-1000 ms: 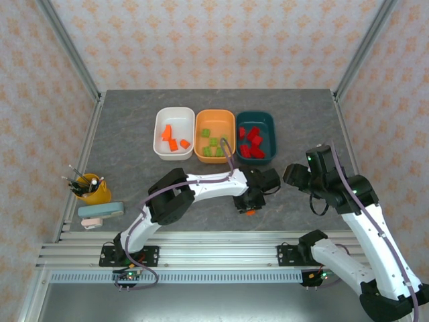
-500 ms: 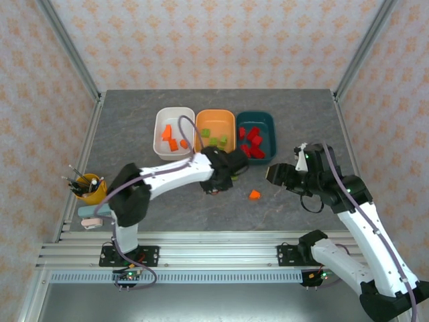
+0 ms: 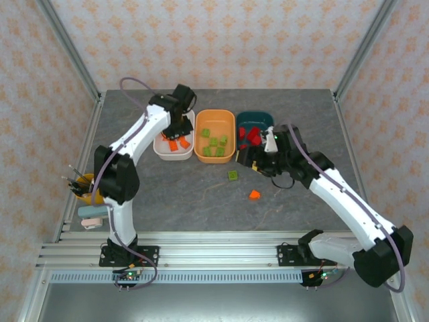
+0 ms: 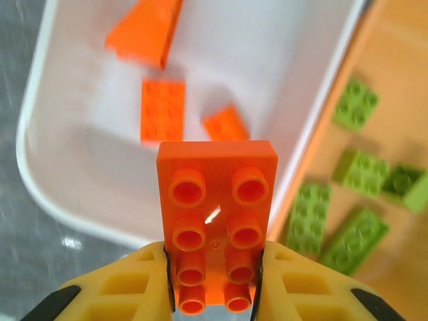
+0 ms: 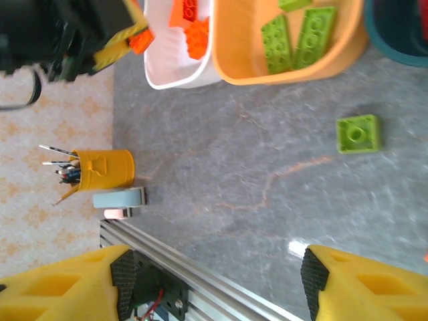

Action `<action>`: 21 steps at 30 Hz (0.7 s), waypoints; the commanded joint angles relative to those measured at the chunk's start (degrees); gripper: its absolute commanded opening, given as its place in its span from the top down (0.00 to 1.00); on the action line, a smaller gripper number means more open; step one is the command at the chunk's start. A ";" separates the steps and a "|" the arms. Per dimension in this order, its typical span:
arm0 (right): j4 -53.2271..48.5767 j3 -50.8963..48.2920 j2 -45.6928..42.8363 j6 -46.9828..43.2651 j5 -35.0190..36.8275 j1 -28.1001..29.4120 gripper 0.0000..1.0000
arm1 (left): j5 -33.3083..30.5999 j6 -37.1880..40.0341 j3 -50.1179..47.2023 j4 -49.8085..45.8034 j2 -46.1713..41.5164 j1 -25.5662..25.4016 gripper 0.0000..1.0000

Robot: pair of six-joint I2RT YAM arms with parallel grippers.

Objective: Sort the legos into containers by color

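Observation:
My left gripper (image 4: 214,291) is shut on an orange lego plate (image 4: 216,200), holding it over the near rim of the white tub (image 4: 40,187). That tub holds orange legos (image 4: 162,110). Beside it, green legos (image 4: 364,172) lie in the orange tub (image 3: 215,151). Red legos (image 3: 253,136) fill the teal tub (image 3: 268,121). On the table lie one green lego (image 3: 232,176) (image 5: 358,133) and one small orange lego (image 3: 255,194). My right gripper (image 5: 217,281) (image 3: 249,159) hovers open and empty above the table in front of the teal tub, just right of the green lego.
A yellow cup with pens (image 3: 90,189) (image 5: 103,170) and a pale blue block (image 3: 100,211) sit at the table's left edge. An aluminium rail (image 3: 214,253) runs along the near edge. Bare grey tabletop lies between the tubs and the rail.
My left arm swung from mid-table back and left to the white tub, carrying the orange plate. A green lego now shows on the table. My right arm reached forward and left.

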 commanded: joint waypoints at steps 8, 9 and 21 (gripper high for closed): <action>11.64 12.11 13.64 3.56 4.98 2.53 0.31 | 1.08 10.64 23.80 -4.15 22.11 6.58 0.71; 11.30 12.99 14.41 3.42 5.17 2.54 0.31 | 1.95 10.71 24.76 -3.40 23.36 6.96 0.70; 0.83 14.50 17.77 0.25 12.18 2.58 0.31 | 3.87 10.90 24.29 -3.66 23.24 7.16 0.47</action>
